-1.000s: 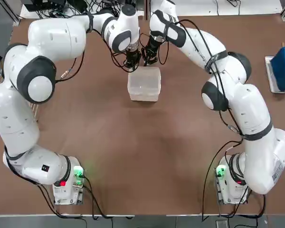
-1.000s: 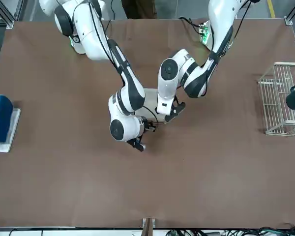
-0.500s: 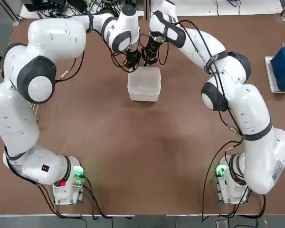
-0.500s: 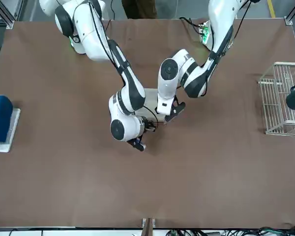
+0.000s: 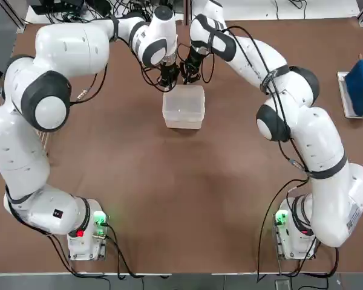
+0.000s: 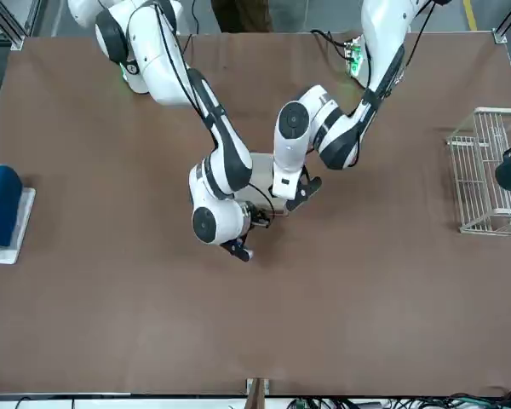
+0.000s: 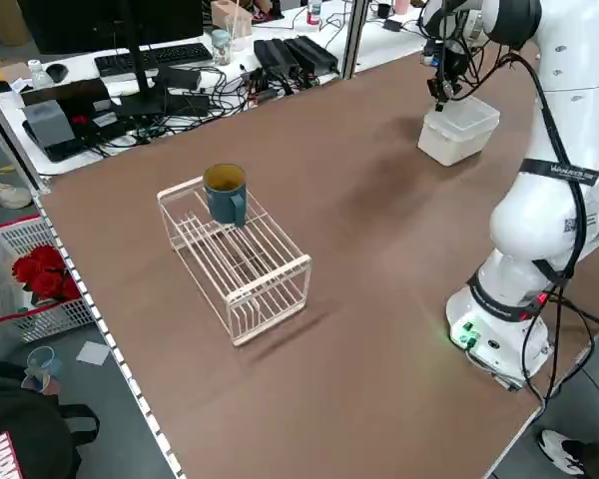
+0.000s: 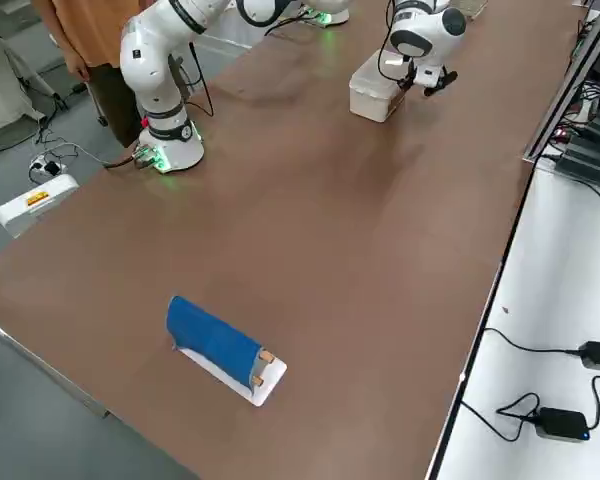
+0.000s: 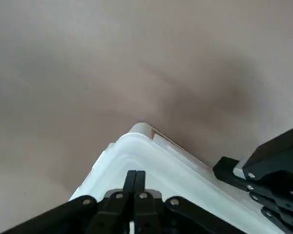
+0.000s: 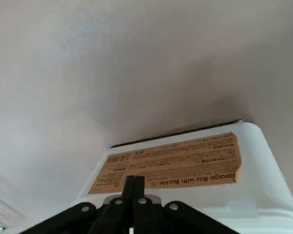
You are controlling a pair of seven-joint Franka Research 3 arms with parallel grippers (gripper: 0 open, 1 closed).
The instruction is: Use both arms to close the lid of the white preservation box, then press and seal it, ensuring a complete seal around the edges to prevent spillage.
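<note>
So here's where I'm at: the box (image 5: 183, 107) sits on the brown bench (image 5: 187, 199) toward the far side from my bases, roughly in the middle between my two arms. Its lid (image 7: 466, 112) is down flat on top of it, not propped up.

Both my arms reach out over the bench and meet at the far edge of the box. My left pincer (image 5: 169, 81) is clenched, fingers pressed together with nothing between them, tip right at the far left corner of the lid. From the left wrist camera the closed fingers (image 9: 135, 181) sit over the white rim at a rounded corner (image 9: 139, 130). Whether they actually press on it or just hover, I can't tell.

My right pincer (image 5: 188, 74) is clenched too, empty, just beside the left one at the same far edge. On the right wrist camera its fingertips (image 10: 134, 185) are over an orange-ish label (image 10: 171, 163) stuck on the box.

Other stuff around: a white wire rack (image 7: 238, 257) with a dark blue mug (image 7: 225, 193) on top, way off on my left side, and a blue thing on a white tray (image 5: 357, 90) far off on my right. There's a person (image 8: 85, 40) in an orange top standing past the bench end, near my right arm's base.
</note>
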